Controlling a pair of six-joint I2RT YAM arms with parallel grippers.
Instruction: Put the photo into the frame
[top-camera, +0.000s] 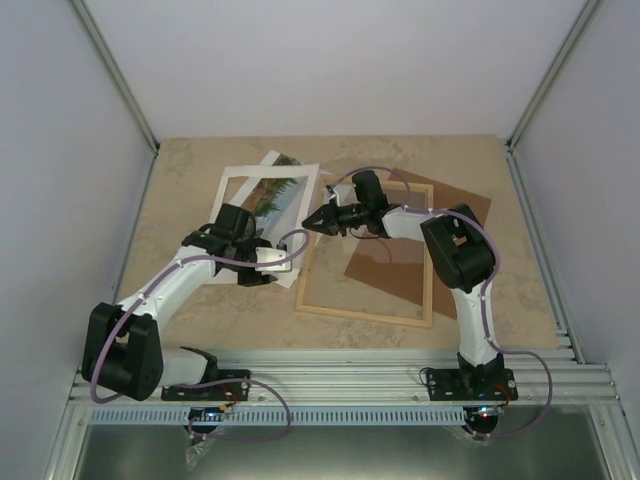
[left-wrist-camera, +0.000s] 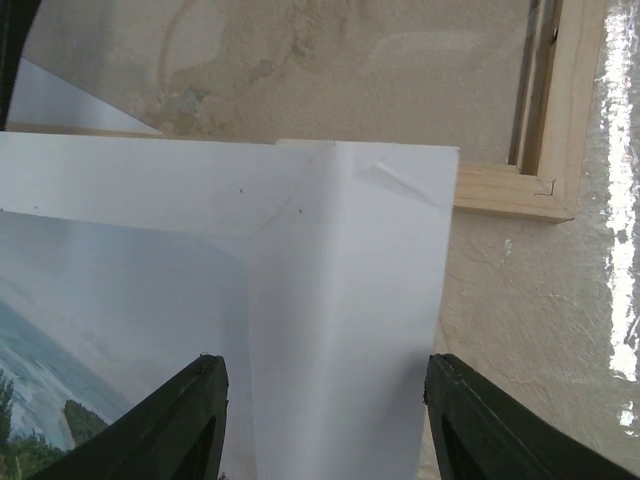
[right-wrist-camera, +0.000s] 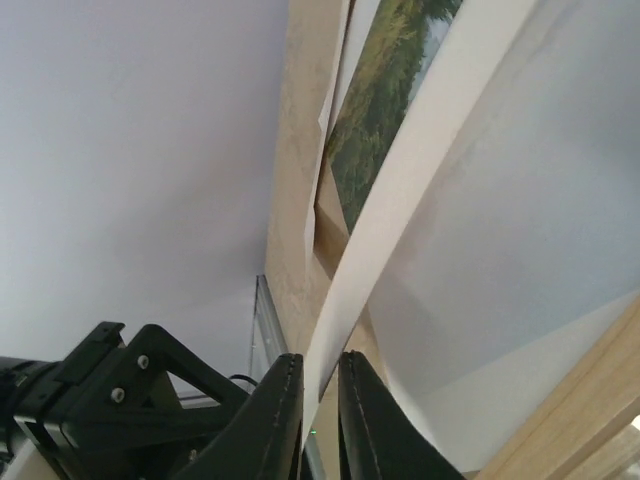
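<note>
The photo is not in the frame. It lies on the worktop left of the frame, under a white mat, showing through the mat's window, with 1 corner poking out past the mat's far edge.

The right gripper has its fingers pressed together on a thin white edge. This looks like the mat's right side, though from that steep angle it could be another white sheet. The left gripper hangs over the mat's near right corner with its fingers apart, holding nothing.

The main risk, as I judge it, is that the pinch is on the mat and not on the photo. Lifting from here would probably either leave the photo behind or drag it askew across the worktop.

The mat is thin and already shows a small crease at its near corner. A 1-sided lift could bend it further. If the left gripper closes on the corner while the right pulls, the 2 could buckle or tear the sheet between them.

The mat's near corner also overlaps a rail of the frame, so a sideways pull might catch on the wood or nudge the frame toward the brown backing panel under its far right part.

A loose photo could slide off unseen beneath the raised mat.
</note>
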